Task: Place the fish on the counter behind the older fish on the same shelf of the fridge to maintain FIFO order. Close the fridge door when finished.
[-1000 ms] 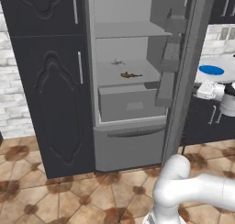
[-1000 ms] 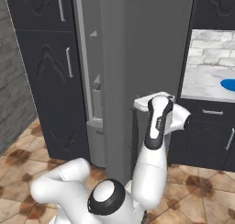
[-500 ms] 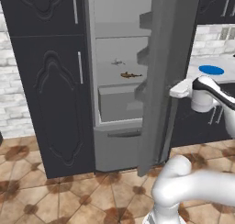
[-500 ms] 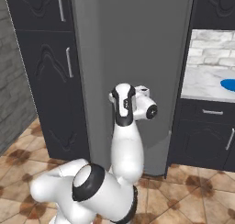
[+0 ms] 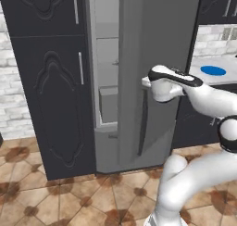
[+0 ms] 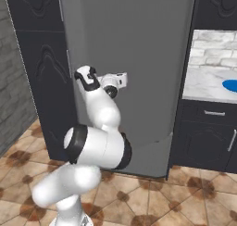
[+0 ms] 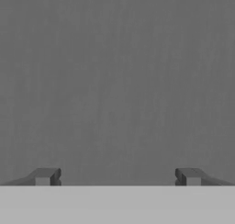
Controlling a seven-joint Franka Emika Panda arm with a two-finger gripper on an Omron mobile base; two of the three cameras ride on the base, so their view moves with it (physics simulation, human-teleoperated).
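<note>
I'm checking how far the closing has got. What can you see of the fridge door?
The fridge door is a tall, flat, plain grey panel with a dark vertical handle slot low on its face. It stands ajar, nearly shut, leaving a narrow gap onto the light-grey interior. The open gripper faces its outer face at close range.

Plain grey fridge door (image 6: 139, 58), white-veined marble counter (image 6: 206, 84).

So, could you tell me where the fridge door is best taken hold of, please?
Probably at the dark vertical handle slot, approached from the front: the fridge door is otherwise a flat panel with nothing to pinch. The claw is open, facing bare panel.
</note>
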